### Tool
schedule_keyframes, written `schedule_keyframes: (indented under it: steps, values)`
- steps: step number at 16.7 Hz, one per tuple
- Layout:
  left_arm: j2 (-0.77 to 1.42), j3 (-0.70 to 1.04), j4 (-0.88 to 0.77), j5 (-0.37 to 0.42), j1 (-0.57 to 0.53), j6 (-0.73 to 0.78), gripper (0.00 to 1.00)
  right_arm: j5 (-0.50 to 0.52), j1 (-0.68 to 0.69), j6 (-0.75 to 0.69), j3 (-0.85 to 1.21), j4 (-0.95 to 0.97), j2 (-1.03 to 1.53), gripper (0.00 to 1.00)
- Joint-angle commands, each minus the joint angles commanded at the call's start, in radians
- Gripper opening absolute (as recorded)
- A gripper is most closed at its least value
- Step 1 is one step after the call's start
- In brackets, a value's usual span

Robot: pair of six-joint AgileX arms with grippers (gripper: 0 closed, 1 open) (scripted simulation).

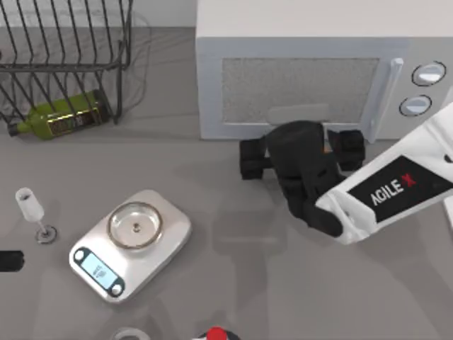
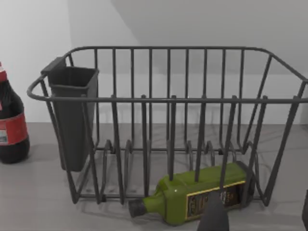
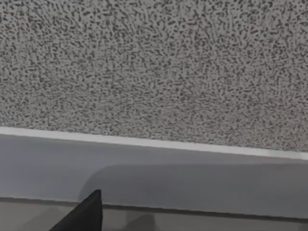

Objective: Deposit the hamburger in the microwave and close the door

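The microwave [image 1: 318, 71] stands at the bench's [image 1: 233, 283] twelve-to-one o'clock edge with its door [image 1: 301, 88] shut flat, the slim white handle [image 1: 380, 95] beside the two knobs. The right pincer [image 1: 303, 122] sits right against the door's lower edge, below the speckled window [image 3: 154, 67]; whether its fingers are spread or pressed together I cannot tell. The left arm [image 1: 10, 261] is parked at nine o'clock, facing a wire dish rack [image 2: 168, 125] and an olive-green bottle [image 2: 197, 195], with a silver kitchen scale [image 1: 131, 241] nearby.

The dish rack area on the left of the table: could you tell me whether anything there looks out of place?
Yes. A green bottle lies on its side, partly under the wire rack, rather than standing upright, its neck poking out past the rack's edge. Nothing looks spilled. Elsewhere, the right gripper sits against the microwave's door, which appears shut.
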Motion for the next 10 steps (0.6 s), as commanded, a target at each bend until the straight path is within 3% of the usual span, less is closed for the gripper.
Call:
schedule_keyframes:
  steps: [2,3,10]
  values:
    - [0.0,0.0,0.0,0.0,0.0,0.0,0.02,0.0,0.0,0.0,0.0,0.0,0.0,1.0]
    - [0.0,0.0,0.0,0.0,0.0,0.0,0.0,0.0,0.0,0.0,0.0,0.0,0.0,1.0]
    - [0.0,0.0,0.0,0.0,0.0,0.0,0.0,0.0,0.0,0.0,0.0,0.0,0.0,1.0]
